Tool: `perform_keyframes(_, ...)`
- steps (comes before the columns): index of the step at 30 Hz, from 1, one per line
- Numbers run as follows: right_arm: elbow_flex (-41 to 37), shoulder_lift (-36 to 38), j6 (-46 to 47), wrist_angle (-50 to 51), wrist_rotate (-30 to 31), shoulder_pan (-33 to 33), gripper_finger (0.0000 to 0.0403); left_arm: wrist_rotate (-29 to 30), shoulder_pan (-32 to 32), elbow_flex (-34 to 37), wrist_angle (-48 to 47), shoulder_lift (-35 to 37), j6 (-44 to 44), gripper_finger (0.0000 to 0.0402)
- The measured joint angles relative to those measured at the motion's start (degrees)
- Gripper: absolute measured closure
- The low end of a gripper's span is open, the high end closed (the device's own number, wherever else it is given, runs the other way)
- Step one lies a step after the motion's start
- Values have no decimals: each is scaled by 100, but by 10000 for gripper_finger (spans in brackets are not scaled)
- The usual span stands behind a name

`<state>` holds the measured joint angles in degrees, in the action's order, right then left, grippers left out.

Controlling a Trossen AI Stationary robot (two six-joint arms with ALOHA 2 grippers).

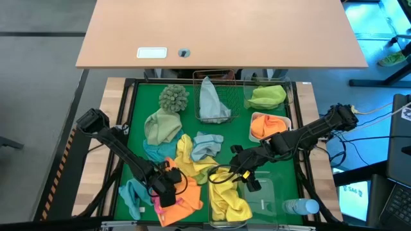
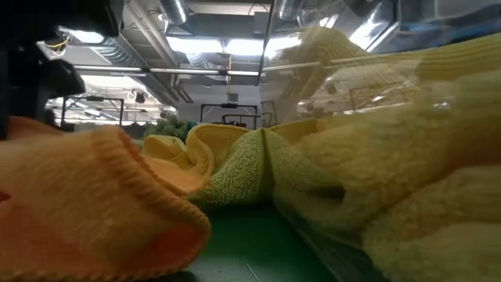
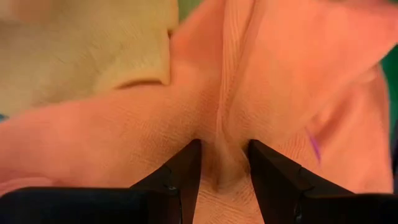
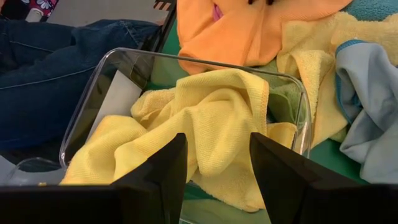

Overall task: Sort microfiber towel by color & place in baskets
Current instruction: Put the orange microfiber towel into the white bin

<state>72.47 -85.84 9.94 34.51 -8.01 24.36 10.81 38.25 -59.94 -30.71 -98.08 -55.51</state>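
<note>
yellow towel (image 4: 211, 118) in clear tub (image 4: 93, 93)

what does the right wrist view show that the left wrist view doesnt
Only the right wrist view: a clear tub holding a yellow towel, a pale grey-blue towel beside it, a person's jeans-clad leg beyond the table, and the right tool open above the tub.

Only the left wrist view: the left tool closing on a fold of cloth between its fingers.

Both: the orange towel, which lies just beyond the tub in the right wrist view.
</note>
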Motion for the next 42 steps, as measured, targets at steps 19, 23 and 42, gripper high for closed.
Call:
perform_keyframes(19,0,-2,19,-431,330,0,230,754,-170,-345,261,771,221,399)
perform_keyframes(23,4,-55,19,-1144,1042,0,230,1189,-350,-478,541,1037,760,400)
perform_keyframes(42,7,-520,-286,-2492,2297,-2,230,1540,-1134,-575,3197,1143,3034,401)
